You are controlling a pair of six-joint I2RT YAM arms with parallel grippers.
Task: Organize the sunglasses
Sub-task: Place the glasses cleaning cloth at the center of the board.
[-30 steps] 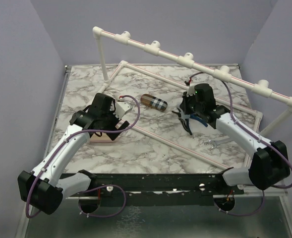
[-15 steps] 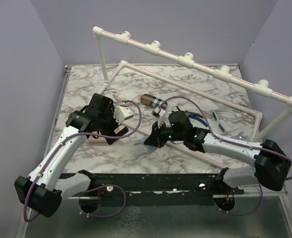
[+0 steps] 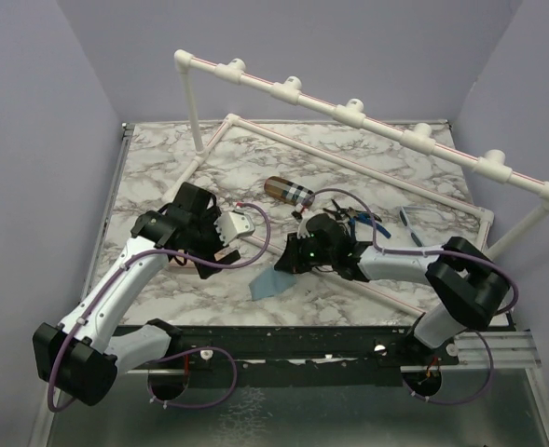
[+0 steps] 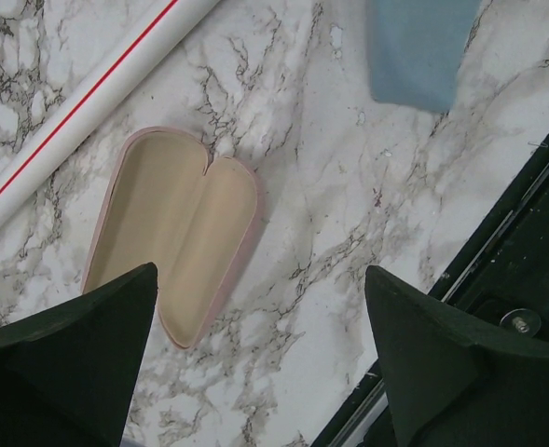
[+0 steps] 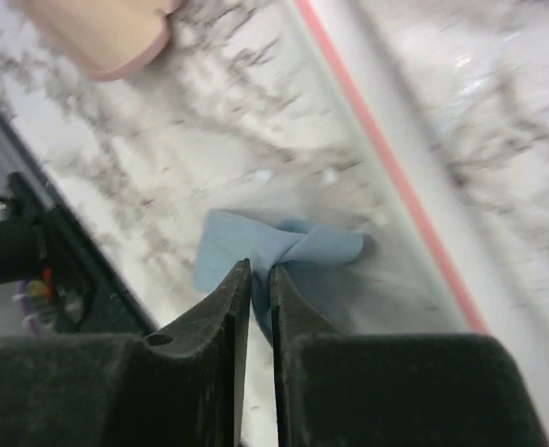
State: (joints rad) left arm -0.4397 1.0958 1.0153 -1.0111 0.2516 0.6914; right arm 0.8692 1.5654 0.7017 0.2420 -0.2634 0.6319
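Black right pincer (image 5: 258, 272): all but closed, with only a hairline slit between its jaws. It is low over the counter with its tips at the cloth. Whether a fold is pinched I cannot tell.
Pale blue cloth (image 5: 274, 251): a small, soft, rumpled square lying on the counter right at the right pincer's tips. From above it sits at 7 o'clock of that pincer.
White plastic pipe with a red stripe (image 5: 395, 168): lies on the counter just beside the cloth, at the cloth's 3 o'clock in the right wrist view.
Black-and-blue handled pliers (image 3: 360, 220): on the counter at 2 o'clock of the right pincer, near it.
Oblong brown plaid case (image 3: 288, 192): closed, lying at 12 o'clock of the right pincer and apart from it.
Slim sunglasses with pale see-through lenses (image 3: 421, 217): one pair in sight, flat on the counter at about 3 o'clock of the right pincer and well apart from it. Neither pincer touches it. Its frame colour is too small to tell.
Black left pincer (image 4: 257, 279): spread wide with nothing between its jaws, hanging above the counter at 10 o'clock of the right pincer.
Oblong pink case (image 4: 176, 233): open with its cream lining up, under the left pincer toward 10 o'clock in the left wrist view.
White-and-grey marbled counter (image 3: 162, 168): carries all of these.
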